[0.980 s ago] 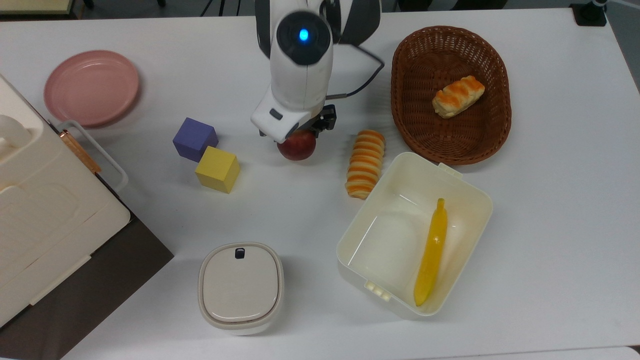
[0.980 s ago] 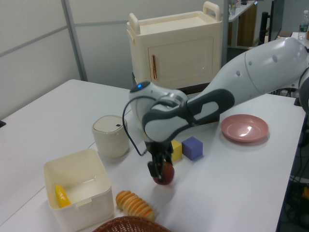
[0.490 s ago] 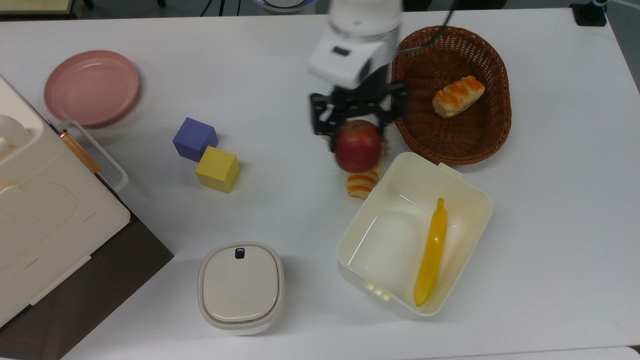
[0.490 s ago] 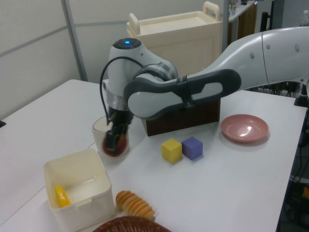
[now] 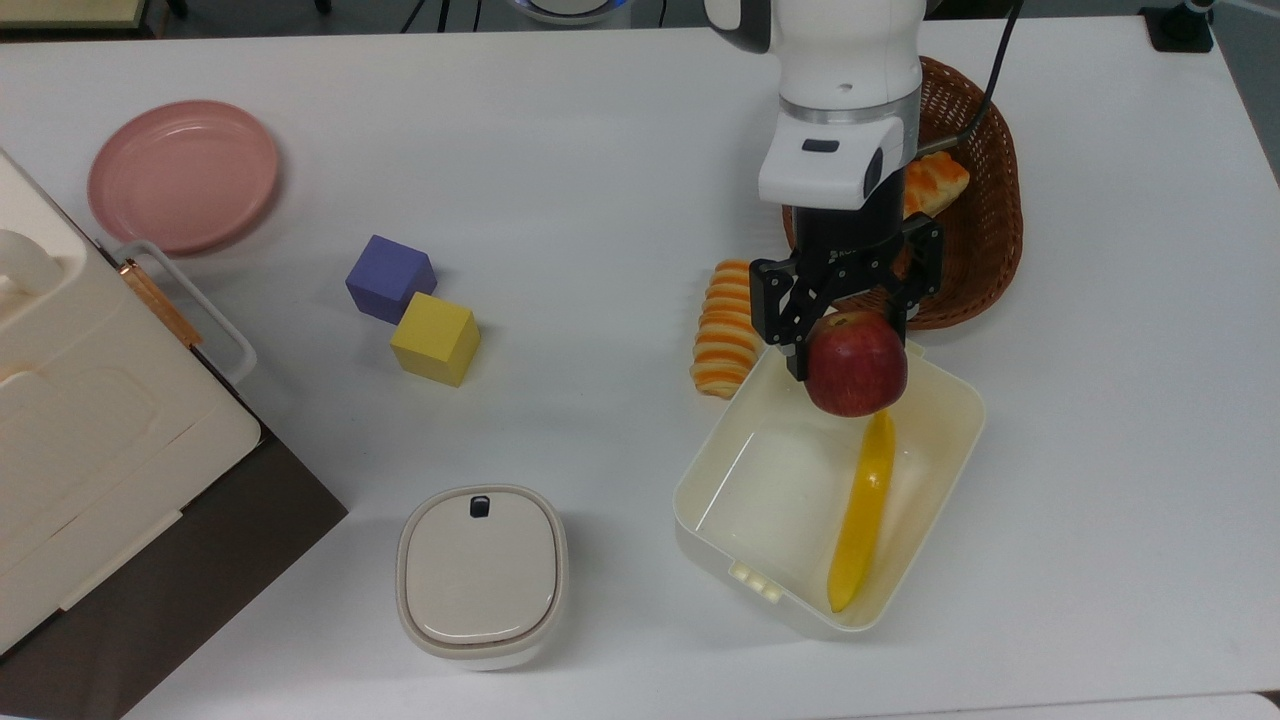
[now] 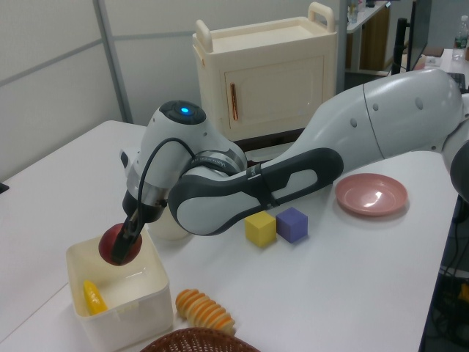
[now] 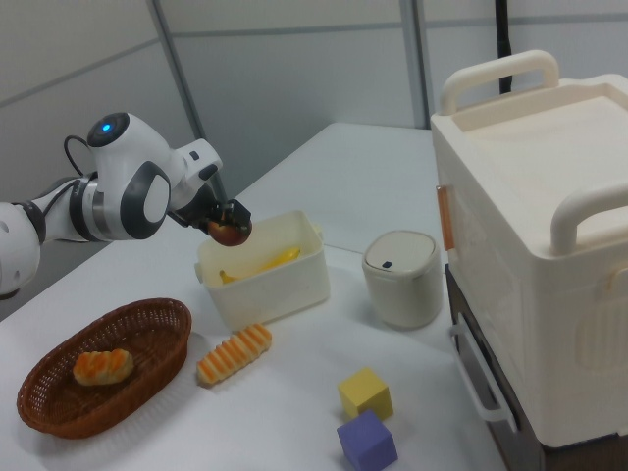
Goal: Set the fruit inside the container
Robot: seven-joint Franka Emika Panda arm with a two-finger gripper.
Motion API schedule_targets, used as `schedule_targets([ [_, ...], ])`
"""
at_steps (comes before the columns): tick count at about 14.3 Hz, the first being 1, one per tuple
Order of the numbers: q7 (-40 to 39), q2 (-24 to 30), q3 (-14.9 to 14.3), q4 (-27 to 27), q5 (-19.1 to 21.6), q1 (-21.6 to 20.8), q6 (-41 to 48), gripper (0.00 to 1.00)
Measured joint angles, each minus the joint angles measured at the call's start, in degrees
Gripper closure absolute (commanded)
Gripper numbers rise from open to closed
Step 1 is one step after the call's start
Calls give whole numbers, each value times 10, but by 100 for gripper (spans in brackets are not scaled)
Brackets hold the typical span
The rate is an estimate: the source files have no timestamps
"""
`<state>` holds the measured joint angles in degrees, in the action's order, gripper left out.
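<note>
The round dark-red apple (image 5: 856, 362) is in my gripper (image 5: 848, 330), my two black fingers (image 5: 778, 305) are closed on its sides and it hangs in the air, it touches nothing else. In the top view the apple is over the far rim of the large cream-white rectangular plastic tub (image 5: 725, 465), and in the left view it hangs above the open tub (image 6: 150, 297), not inside yet. The tub stands on the white desk (image 5: 600, 150) toward the near edge, in the top view's right half. A long yellow banana (image 5: 862, 510) lies in it along one wall.

Just beside the tub's far corner lies a striped orange-and-cream bread roll (image 5: 728, 325) on the desk. Behind my gripper is the brown oval wicker basket (image 5: 985, 190) near the far edge, with a second glazed bread piece (image 5: 938, 180) in it.

A purple cube (image 5: 390, 277) and a yellow cube (image 5: 435, 338) touch each other in the middle of the desk. A pink round plate (image 5: 183, 175) is near the far left corner in the top view. A small rounded cream box with a lid (image 5: 482, 572) stands near the near edge, well apart from the tub.
</note>
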<state>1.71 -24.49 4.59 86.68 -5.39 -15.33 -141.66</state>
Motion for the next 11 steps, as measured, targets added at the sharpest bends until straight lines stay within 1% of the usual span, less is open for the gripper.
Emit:
schedule_targets([
  [5,0,3,-6,-3,0,4,0,0],
  [7,0,17,-8,0,0,20,16,0],
  [8,0,34,-9,5,0,34,58,0],
  [9,0,56,-10,12,0,51,122,0],
  [11,0,106,-11,20,0,88,292,0],
])
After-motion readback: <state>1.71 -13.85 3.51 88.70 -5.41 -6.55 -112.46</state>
